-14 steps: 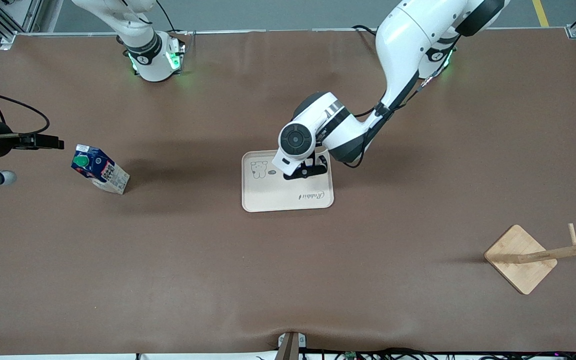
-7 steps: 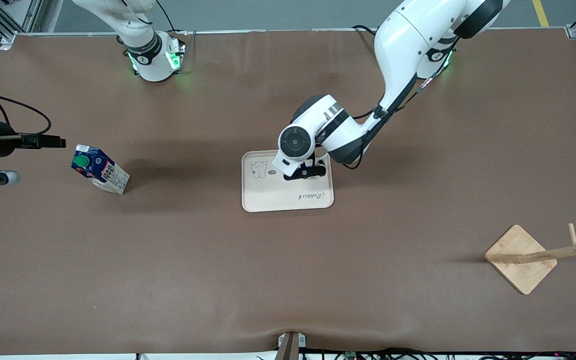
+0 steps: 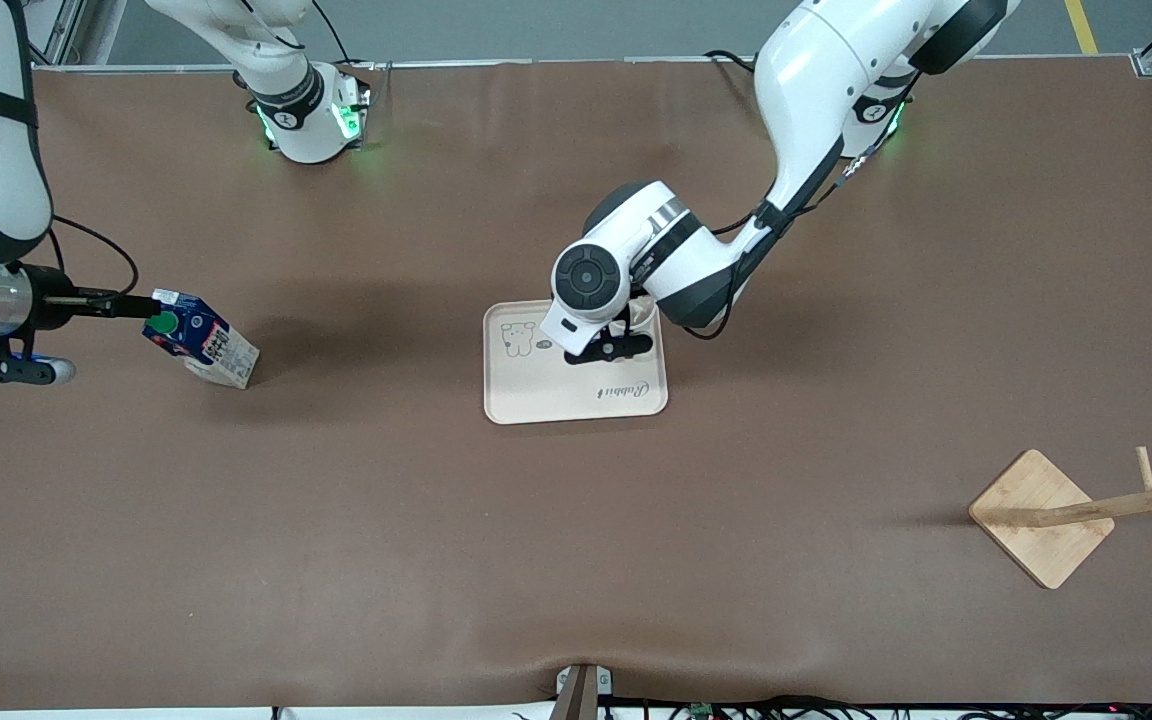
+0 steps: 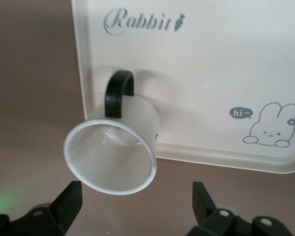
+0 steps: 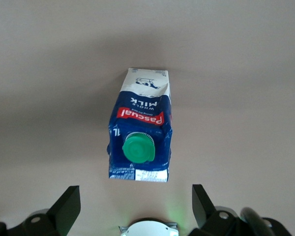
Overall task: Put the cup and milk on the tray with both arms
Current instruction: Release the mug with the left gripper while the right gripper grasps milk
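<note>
The white cup (image 4: 113, 157) with its black handle (image 4: 119, 93) stands upright on the cream tray (image 4: 226, 64), by the tray's corner farthest from the front camera, toward the left arm's end. My left gripper (image 4: 136, 199) is open above it, a finger on each side of the rim, not touching. In the front view the left gripper (image 3: 611, 347) and wrist hide the cup over the tray (image 3: 556, 395). The blue milk carton (image 3: 204, 342) stands on the table toward the right arm's end. My right gripper (image 3: 131, 303) is open well above its green-capped top (image 5: 140, 132).
A wooden stand with a square base (image 3: 1041, 517) sits toward the left arm's end, nearer to the front camera. Brown table surface (image 3: 386, 520) lies between the milk and the tray.
My right gripper has moved toward the milk, and its fingertips are still well above the carton's top. My left gripper has shifted slightly over the tray; the cup and milk have not moved.
</note>
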